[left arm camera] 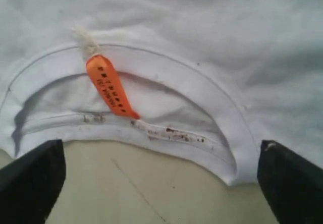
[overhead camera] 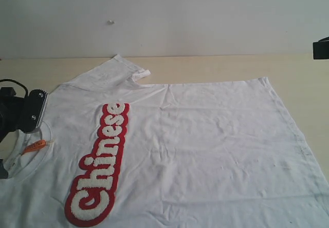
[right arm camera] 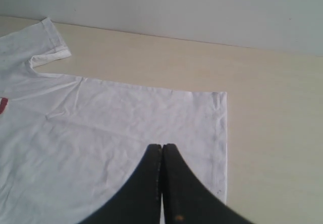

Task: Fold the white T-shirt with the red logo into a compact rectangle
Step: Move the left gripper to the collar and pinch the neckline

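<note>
The white T-shirt (overhead camera: pixel 205 151) lies spread flat on the table, neck to the left and hem to the right. The red logo (overhead camera: pixel 100 166) runs as a strip across its chest. My left gripper (left arm camera: pixel 161 146) hovers at the ribbed neck opening (left arm camera: pixel 202 90), open wide, nothing between its fingers (left arm camera: pixel 35 176). The orange neck tag (left arm camera: pixel 108 85) lies just ahead of it. In the exterior view the left gripper (overhead camera: pixel 31 110) sits beside that tag (overhead camera: pixel 37 146). My right gripper (right arm camera: pixel 162 146) is shut and empty, above the shirt (right arm camera: pixel 111 133) near its hem corner (right arm camera: pixel 222 95).
The beige table (overhead camera: pixel 216 66) shows beyond the shirt and to its right (right arm camera: pixel 272 133). One sleeve (overhead camera: pixel 115 69) points toward the white back wall (overhead camera: pixel 180 12). A black part of the right arm (overhead camera: pixel 321 48) juts in at the right edge.
</note>
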Available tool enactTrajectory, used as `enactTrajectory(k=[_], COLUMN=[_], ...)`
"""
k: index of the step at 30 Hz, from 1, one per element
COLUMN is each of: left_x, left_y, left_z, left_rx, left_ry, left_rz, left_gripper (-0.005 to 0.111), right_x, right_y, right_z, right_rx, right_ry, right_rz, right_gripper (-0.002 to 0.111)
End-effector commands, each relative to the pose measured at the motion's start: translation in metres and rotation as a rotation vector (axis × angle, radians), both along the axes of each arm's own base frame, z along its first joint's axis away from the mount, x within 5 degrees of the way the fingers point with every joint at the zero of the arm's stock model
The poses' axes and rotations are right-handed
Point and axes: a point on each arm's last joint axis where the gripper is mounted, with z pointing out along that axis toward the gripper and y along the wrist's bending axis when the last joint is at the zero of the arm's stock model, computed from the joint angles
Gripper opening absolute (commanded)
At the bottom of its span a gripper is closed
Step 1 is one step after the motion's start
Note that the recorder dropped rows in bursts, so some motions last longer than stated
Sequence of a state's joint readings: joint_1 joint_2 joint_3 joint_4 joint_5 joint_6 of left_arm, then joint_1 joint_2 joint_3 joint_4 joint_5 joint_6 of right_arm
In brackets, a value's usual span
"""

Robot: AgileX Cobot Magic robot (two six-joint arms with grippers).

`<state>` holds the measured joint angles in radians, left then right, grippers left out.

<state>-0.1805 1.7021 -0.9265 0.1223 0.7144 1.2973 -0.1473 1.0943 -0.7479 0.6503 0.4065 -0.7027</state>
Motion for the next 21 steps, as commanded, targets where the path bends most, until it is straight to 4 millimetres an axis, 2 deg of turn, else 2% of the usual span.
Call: enactTrajectory(k=[1, 3, 6, 9, 14, 19, 21], left_x=[0.002, 0.009, 0.006, 0.006, 0.008, 0.017, 0.020], left_y=[0.000, -0.002, -0.006, -0.006, 0.009, 0.026, 0.028], left_z=[-0.001, 0.001, -0.001, -0.002, 0.002, 0.021, 0.019], left_rx=[0.000, -0.005, -0.061, -0.051, -0.021, -0.081, -0.110], left_ry=[-0.023, -0.101, -0.070, -0.057, -0.013, 0.071, 0.106], left_rz=[-0.019, -0.056, -0.004, -0.053, -0.127, -0.079, -0.069], left_gripper=[0.102, 0.102, 0.102, 0.102, 0.102, 0.102, 0.102], right_x=[0.001, 0.001, 0.001, 0.001, 0.001, 0.002, 0.002], right_y=[-0.002, -0.002, -0.002, -0.002, -0.002, -0.002, -0.002], right_z=[0.003, 0.003, 0.003, 0.003, 0.003, 0.004, 0.004], right_rx=[-0.010, -0.010, -0.010, -0.007, -0.007, -0.010, -0.011], right_ry=[-0.018, -0.018, -0.018, -0.018, -0.018, -0.025, -0.028], right_rz=[-0.007, -0.007, -0.007, -0.007, -0.007, -0.012, -0.014], right_gripper=[0.000, 0.000, 0.000, 0.000, 0.000, 0.000, 0.000])
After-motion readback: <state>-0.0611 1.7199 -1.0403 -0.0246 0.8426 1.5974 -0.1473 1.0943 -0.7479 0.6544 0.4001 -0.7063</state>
